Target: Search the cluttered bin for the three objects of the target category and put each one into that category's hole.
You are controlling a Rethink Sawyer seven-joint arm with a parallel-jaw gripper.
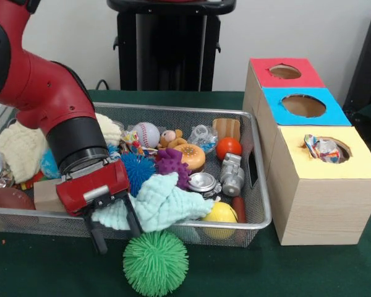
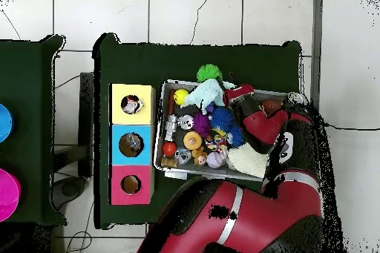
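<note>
A dark green desk (image 1: 334, 272) stands on a pale tiled floor, and a wire mesh bin (image 1: 263, 210) fills the lower left and middle of the front view, with a row of three wooden boxes at the right whose tops are red (image 1: 284, 72), blue (image 1: 304, 105) and yellow (image 1: 326, 150), each with a round hole. Something crumpled already sits in the yellow box's hole. The red arm comes in from the upper left, and its hand (image 1: 114, 230) hangs over the bin's front rim at the lower left, the two dark fingers (image 1: 99, 238) straddling one end of a pale mint cloth (image 1: 164, 204), the rest of which drapes over the toys toward the middle of the bin. Which category is wanted cannot be read from the pictures, but the cloth looks to be the piece under the hand; I judge it light, limp and not at all fragile, likely to sag and swing when lifted and to catch on the wire rim or drag neighbours along, so a bunched fold near its middle would carry better than a loose corner. A green spiky ball (image 1: 155, 263) lies on the desk just outside the bin's front rim, below the cloth. Inside are a baseball (image 1: 146, 132), a blue spiky ball (image 1: 138, 172) and a purple one (image 1: 172, 166).
</note>
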